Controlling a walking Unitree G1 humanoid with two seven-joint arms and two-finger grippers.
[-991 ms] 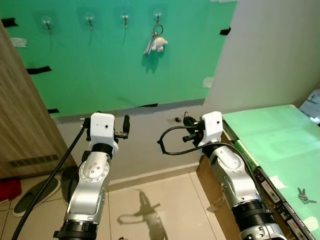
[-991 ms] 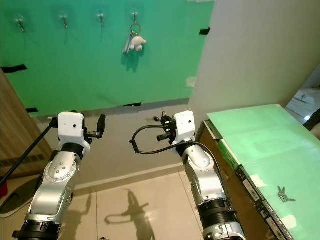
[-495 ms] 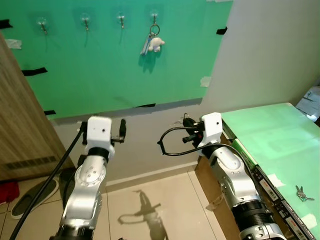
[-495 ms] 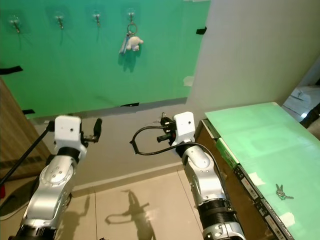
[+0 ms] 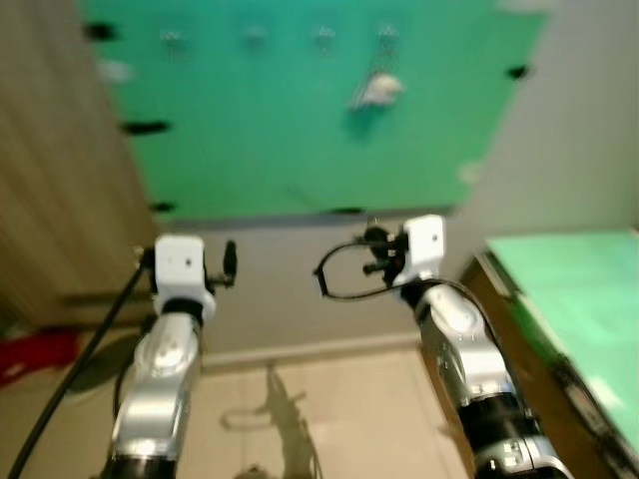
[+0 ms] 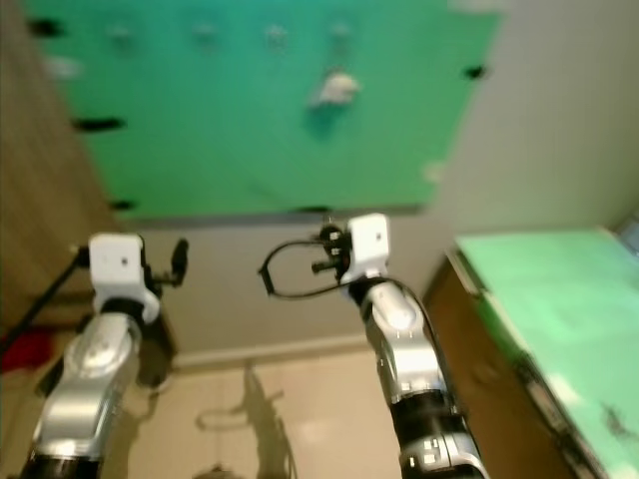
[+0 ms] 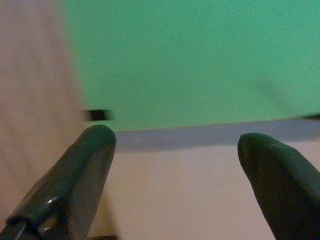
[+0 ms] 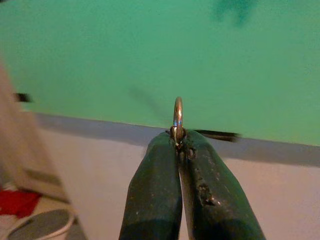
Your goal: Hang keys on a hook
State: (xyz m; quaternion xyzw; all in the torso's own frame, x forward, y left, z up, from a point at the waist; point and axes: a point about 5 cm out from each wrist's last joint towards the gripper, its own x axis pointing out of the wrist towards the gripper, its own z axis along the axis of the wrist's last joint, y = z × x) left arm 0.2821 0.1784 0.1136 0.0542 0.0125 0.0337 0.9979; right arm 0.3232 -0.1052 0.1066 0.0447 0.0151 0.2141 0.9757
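Metal key ring (image 8: 177, 114) clamped in right pincer (image 8: 179, 142); left pincer (image 7: 175, 150) spread apart; green board (image 5: 300, 130) probably ahead.

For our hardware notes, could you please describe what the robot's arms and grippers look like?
Both arms are silver metal segments with black joint collars and white boxy wrist modules. Black cables loop beside each. The left gripper and right gripper have long, rounded black fingers.
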